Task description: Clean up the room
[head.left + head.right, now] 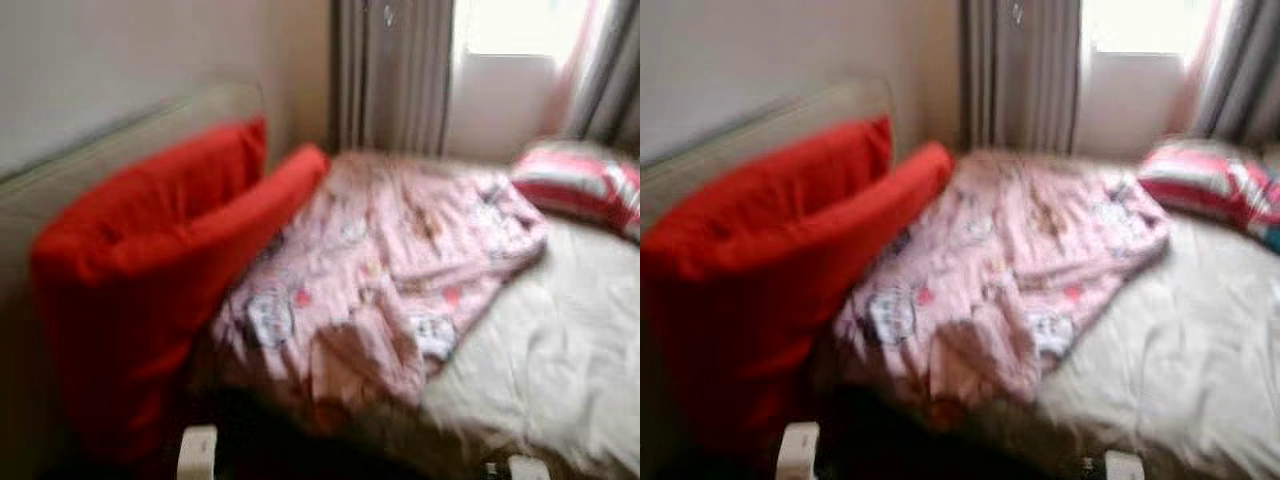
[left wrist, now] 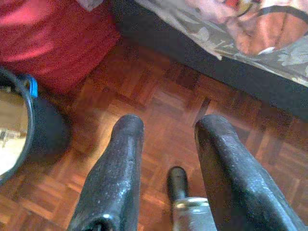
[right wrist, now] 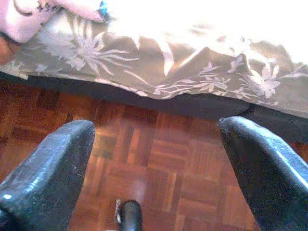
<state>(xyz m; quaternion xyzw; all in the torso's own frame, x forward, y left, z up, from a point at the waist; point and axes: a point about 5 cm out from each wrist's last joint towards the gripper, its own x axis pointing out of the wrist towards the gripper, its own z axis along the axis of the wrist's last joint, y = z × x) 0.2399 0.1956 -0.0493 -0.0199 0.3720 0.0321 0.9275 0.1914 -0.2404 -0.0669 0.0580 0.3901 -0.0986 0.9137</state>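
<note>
Both arms hang low by the bed, each pincer pointing down at the wooden parquet floor [image 2: 159,101]. The left pincer [image 2: 166,132] has its two black fingers parted with nothing between them, over bare floor just beside the dark base of the bed. Near it on the floor stands a round container with a dark rim [image 2: 24,120], and past that lies a heap of red fabric [image 2: 53,38]. The right pincer [image 3: 156,137] is spread wider, also released and empty, above the parquet in front of the bed's edge, where a beige bedspread with a white flower pattern [image 3: 192,72] hangs down.

The head views are blurred. On the floor beside the bed, toward the robot's left, a big red cushion [image 1: 150,260] leans against the padded headboard [image 1: 110,140] along the wall. Just beside it and touching it, a crumpled pink blanket with small printed figures [image 1: 380,260] lies across the bed, one end drooping over the near edge. To its right the pale bedspread [image 1: 560,340] is exposed. Farther back on the right sits a red-and-white striped pillow [image 1: 585,185]. Behind the bed hang grey curtains [image 1: 395,70] next to a bright window [image 1: 510,25].
</note>
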